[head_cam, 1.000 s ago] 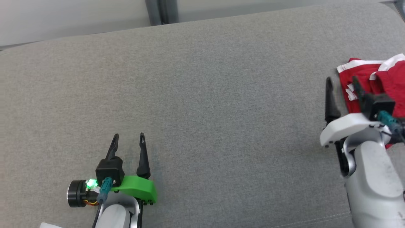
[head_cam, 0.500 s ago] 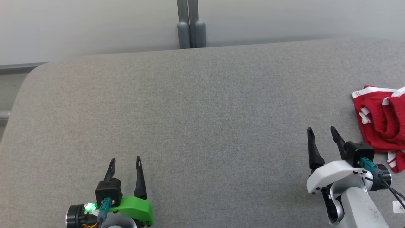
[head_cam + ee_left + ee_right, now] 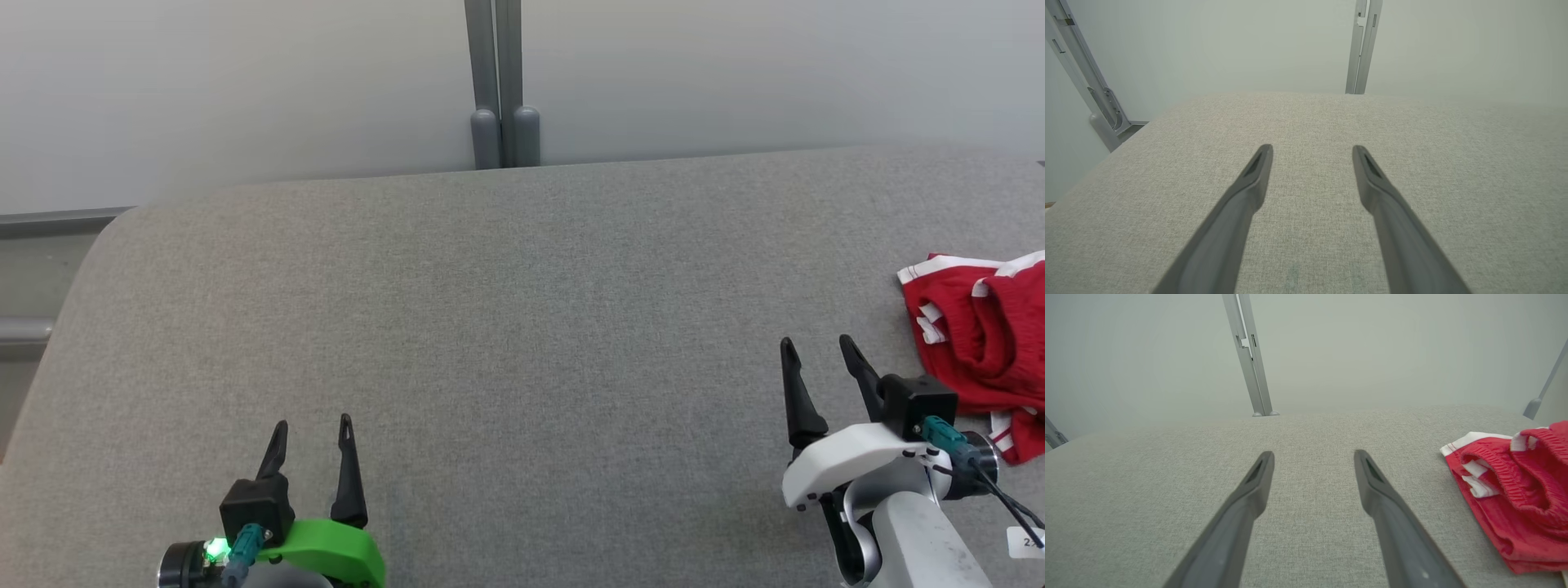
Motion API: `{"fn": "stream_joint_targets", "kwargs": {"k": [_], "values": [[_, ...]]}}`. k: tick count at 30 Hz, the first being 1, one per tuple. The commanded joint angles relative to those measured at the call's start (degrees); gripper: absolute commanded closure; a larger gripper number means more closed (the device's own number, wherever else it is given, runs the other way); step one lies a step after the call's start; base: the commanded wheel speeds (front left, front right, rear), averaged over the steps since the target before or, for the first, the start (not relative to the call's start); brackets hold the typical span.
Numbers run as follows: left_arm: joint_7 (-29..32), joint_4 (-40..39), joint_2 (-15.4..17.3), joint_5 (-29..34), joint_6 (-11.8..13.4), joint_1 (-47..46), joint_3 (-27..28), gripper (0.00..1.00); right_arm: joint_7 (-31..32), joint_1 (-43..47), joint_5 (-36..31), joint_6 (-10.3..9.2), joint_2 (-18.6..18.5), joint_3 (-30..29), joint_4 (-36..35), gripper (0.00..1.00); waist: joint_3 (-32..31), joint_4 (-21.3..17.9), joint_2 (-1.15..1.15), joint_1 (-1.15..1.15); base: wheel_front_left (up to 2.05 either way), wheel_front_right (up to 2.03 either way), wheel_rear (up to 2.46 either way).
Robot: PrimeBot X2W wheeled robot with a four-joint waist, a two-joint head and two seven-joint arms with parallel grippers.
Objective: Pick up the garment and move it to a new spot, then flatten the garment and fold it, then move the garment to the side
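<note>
Left gripper (image 3: pixel 313 423), two long dark fingers on a green plastic wrist mount (image 3: pixel 326 554), sat at lower left over the grey woven fabric pad (image 3: pixel 522 327). Fingers were spread apart with nothing between them, just bare pad in the left wrist view. A green LED (image 3: pixel 214 549) was lit beside the mount.

Right gripper (image 3: pixel 816 343), on a white plastic wrist mount (image 3: pixel 849 457), sat at lower right. It was released too, with only pad between its fingers.

The red fabric garment with white trim (image 3: pixel 976 343) lay in a bunched, folded heap at the pad's far right, cut off by the frame edge. It was just right of the right gripper and clear of both fingers. Right wrist view showed a gathered elastic band on top and a strip of bare pad between the garment and the nearer finger. Whether it touched the wrist's black block, couldn't tell.

A grey metal upright post (image 3: pixel 500 82) stood behind the pad's back edge, against a pale wall (image 3: pixel 245 90).
</note>
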Motion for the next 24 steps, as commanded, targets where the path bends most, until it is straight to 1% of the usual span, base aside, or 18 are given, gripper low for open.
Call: {"fn": "stream_joint_targets", "kwargs": {"k": [1, 5, 6, 24], "values": [[0.0, 0.1, 0.0, -0.2, -0.3, 0.0, 0.1, 1.00, 0.0, 0.0, 0.1, 0.00, 0.0, 0.1, -0.1, 1.00, 0.0, 0.0, 0.00, 0.00, 0.00, 0.00, 0.00], [0.0, 1.9, -0.1, -0.3, -0.3, 0.7, 0.1, 1.00, 0.2, 1.3, 0.3, 0.01, 0.4, -0.1, 1.7, 1.00, -0.1, 0.0, 0.00, 0.00, 0.00, 0.00, 0.00], [0.3, 2.1, -0.1, -1.1, -0.5, 0.7, 0.3, 1.00, 0.6, 1.3, 1.1, 0.01, 0.4, -0.3, 2.0, 1.00, -0.1, 0.0, 0.00, 0.00, 0.00, 0.00, 0.00], [5.2, -0.2, -0.1, -19.5, -3.5, -0.1, 4.1, 1.00, 5.4, 2.5, 20.7, 0.00, 0.3, -1.1, -1.7, 1.00, 0.1, 0.0, 0.00, 0.00, 0.00, 0.00, 0.00]]}}
